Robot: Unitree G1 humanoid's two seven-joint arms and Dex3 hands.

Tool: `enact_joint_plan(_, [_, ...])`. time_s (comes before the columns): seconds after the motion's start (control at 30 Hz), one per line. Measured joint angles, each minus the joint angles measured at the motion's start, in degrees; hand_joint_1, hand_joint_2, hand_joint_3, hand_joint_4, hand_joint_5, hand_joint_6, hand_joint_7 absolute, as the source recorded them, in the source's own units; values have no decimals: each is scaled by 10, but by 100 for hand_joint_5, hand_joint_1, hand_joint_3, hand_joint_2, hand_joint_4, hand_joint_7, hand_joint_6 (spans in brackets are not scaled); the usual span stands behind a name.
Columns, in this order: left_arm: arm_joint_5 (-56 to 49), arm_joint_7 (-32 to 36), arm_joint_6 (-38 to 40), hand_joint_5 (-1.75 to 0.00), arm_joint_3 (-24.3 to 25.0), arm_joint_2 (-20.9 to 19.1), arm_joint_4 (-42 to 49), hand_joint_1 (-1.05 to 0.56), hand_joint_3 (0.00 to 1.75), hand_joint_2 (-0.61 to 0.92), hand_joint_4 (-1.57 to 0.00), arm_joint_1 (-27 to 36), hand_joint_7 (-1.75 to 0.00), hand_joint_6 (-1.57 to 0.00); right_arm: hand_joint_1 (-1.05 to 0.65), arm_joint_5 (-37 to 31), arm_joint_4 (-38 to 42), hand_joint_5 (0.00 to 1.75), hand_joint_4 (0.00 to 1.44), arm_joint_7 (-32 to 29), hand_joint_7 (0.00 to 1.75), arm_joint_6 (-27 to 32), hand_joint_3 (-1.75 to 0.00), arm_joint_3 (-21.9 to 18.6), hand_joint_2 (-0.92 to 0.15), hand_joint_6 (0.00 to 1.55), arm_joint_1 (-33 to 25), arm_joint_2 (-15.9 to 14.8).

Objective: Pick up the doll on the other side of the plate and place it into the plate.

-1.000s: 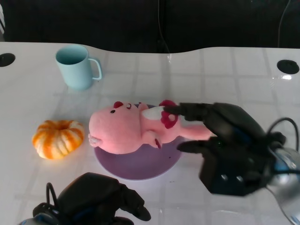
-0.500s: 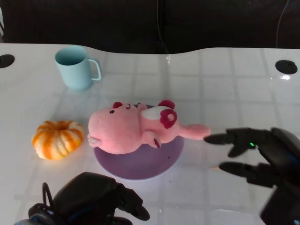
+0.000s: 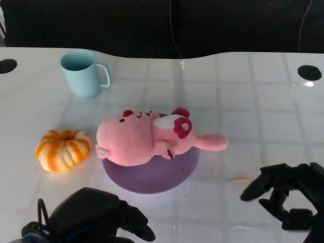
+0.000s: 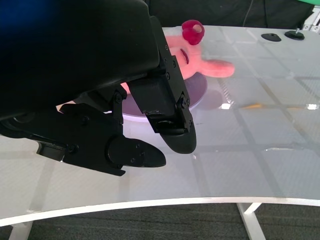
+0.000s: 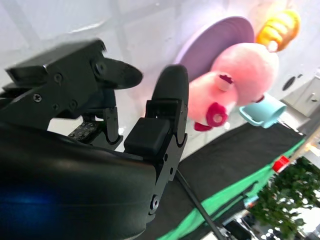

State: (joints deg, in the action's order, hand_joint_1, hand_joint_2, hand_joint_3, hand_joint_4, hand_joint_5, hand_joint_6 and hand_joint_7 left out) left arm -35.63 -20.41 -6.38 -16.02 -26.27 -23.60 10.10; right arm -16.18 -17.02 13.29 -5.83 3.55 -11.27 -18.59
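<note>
Pink doll (image 3: 147, 139) on plate (image 3: 152, 174) (lying), right robot hand (image 3: 286, 200) apart

Head looks down; wrist views share plate (image 3: 152, 174).

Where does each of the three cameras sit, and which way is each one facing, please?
Head view: high on the robot, looking down at the table; doll lying on the plate, mug, pumpkin; left hand and right hand at the near edge.
Left wrist view: behind the left hand, looking across the table at doll and plate.
Right wrist view: behind the right hand, tilted, facing doll, plate, pumpkin, mug.
All three share doll and plate.
</note>
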Motion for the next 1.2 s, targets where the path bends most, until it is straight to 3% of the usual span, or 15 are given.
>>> enact_joint_plan(0.13, [3, -3, 0, -122, 0, 0, -4, -21, 20, 92, -80, 1, 0, -111, 10, 0, 4, 173, 83, 1, 131, -4, -134, -1, -35, 84, 4, -1])
enact_joint_plan(0.37, [3, -4, 7, -122, 0, 0, -8, -21, 20, 92, -79, 0, 0, -111, 9, 3, 7, 175, 82, 7, 144, 8, -134, -3, -36, 78, 12, -3])
enact_joint_plan(0.77, [4, -3, -7, -126, 2, 0, 7, -22, 20, 92, -80, -6, -1, -112, 8, 1, 6, 175, 76, 22, 141, 44, -121, -1, -44, 73, 23, -4])
enact_joint_plan(1.2, [3, -3, -12, -126, 2, 2, 20, -23, 22, 92, -76, -14, 0, -111, 5, 2, 10, 173, 78, 29, 135, 44, -121, 0, -43, 76, 27, -11])
